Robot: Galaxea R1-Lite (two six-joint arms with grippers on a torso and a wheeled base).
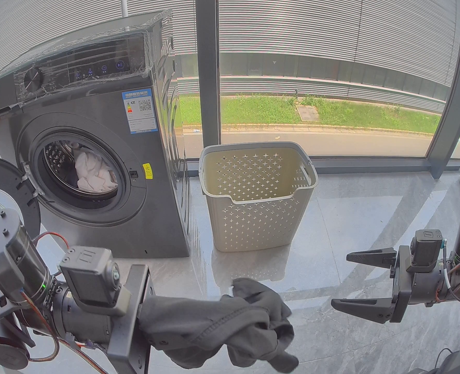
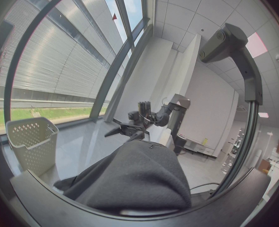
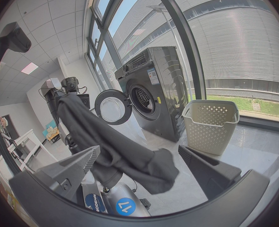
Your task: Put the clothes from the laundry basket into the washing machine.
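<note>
My left gripper (image 1: 160,320) is low in the head view, shut on a dark grey garment (image 1: 214,323) that drapes over its fingers and hides them. The garment (image 2: 139,171) hangs above the floor, in front of the cream laundry basket (image 1: 258,203), whose inside looks empty. To the left stands the grey washing machine (image 1: 152,183) with its round door (image 1: 1,183) swung open and white clothes (image 1: 92,172) in the drum. My right gripper (image 1: 340,280) is open and holds nothing, off to the right of the garment (image 3: 108,142).
Glossy tiled floor (image 1: 344,224) spreads around the basket and to the right. A glass wall with a dark pillar (image 1: 207,58) runs behind the machine and basket. The open door juts out close to my left arm.
</note>
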